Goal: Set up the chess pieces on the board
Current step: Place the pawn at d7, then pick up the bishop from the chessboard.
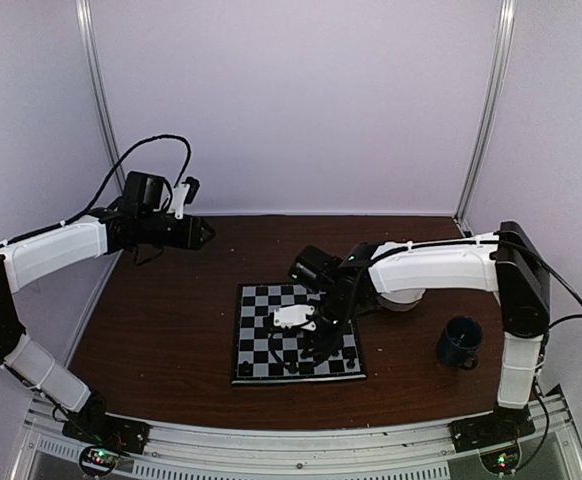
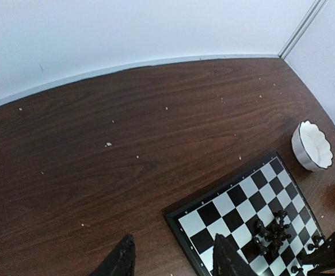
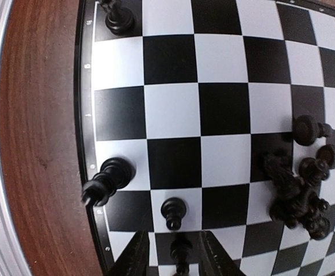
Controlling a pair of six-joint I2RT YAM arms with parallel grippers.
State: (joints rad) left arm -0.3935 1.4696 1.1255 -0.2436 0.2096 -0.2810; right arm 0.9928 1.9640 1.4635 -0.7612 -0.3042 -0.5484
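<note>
The board (image 3: 225,57) lies flat in the middle of the table, also seen in the top view (image 1: 256,300) and from the left wrist (image 2: 213,213). Black chess pieces stand along its edge column: one at a corner (image 3: 117,17) and a tall one (image 3: 107,181), with a pawn (image 3: 173,213) one column in. Several more are heaped together (image 3: 297,190). My right gripper (image 3: 176,259) hangs low over the board (image 1: 316,348), open, with a small piece (image 3: 181,252) standing between its fingers and a gap on each side. My left gripper (image 2: 176,261) is open and empty, high at the left (image 1: 203,233).
A white scalloped bowl (image 2: 312,145) stands right of the board, mostly hidden under the right arm in the top view. A dark blue mug (image 1: 460,342) sits at the near right. White walls and metal posts close in the table.
</note>
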